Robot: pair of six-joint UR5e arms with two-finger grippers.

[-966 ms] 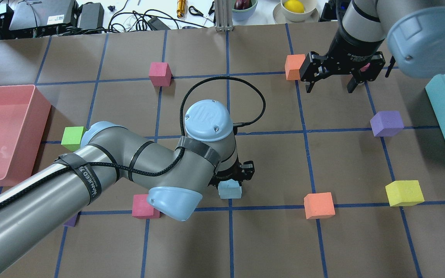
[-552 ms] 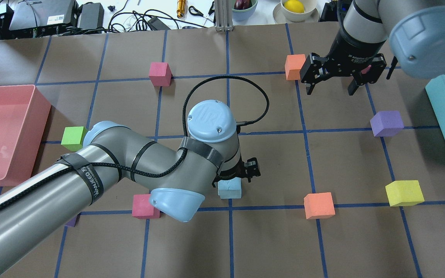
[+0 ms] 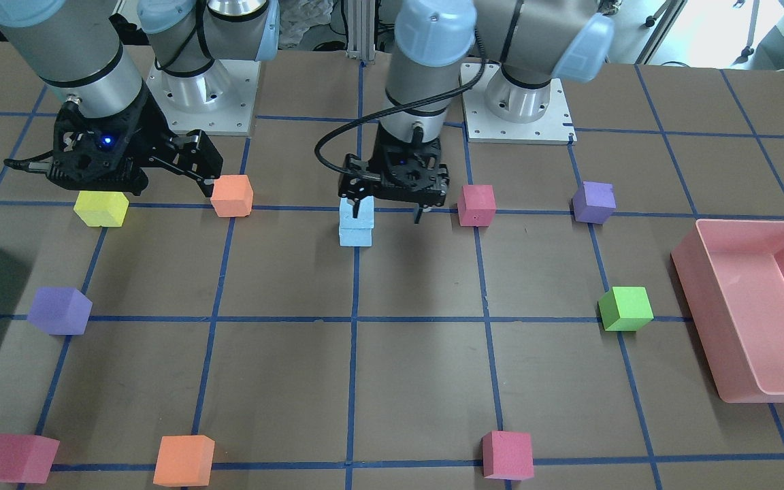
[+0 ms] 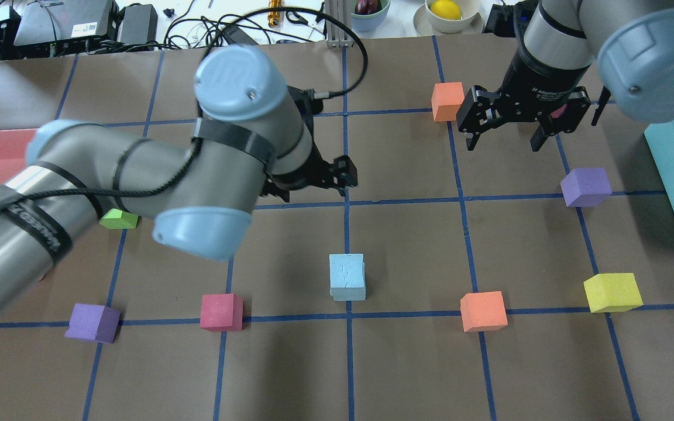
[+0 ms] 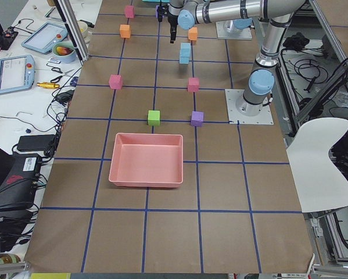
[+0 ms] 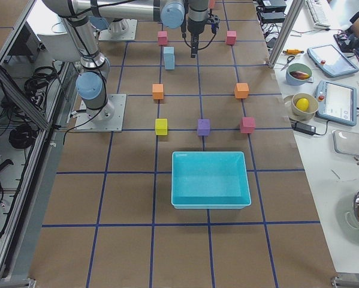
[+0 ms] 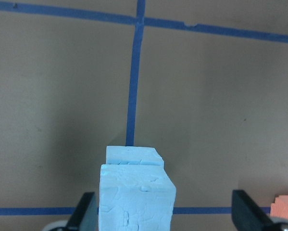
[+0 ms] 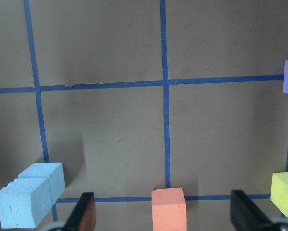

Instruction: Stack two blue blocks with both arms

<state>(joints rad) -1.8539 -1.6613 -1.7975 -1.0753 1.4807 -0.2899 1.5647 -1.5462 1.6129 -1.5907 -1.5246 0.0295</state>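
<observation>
Since left fingers [image 7: 86, 212] rose off blue blocks [image 4: 347, 278], spread; right fingers [image 8: 86, 214] stayed spread.

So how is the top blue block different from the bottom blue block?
The upper blue block sits on the lower blue block, while the lower one sits on the table. The upper block's top face is bare; the lower block's is covered. The upper block is nearer the open left gripper that hangs above them. Both are pale blue cubes of the same size, and neither is held.
</observation>
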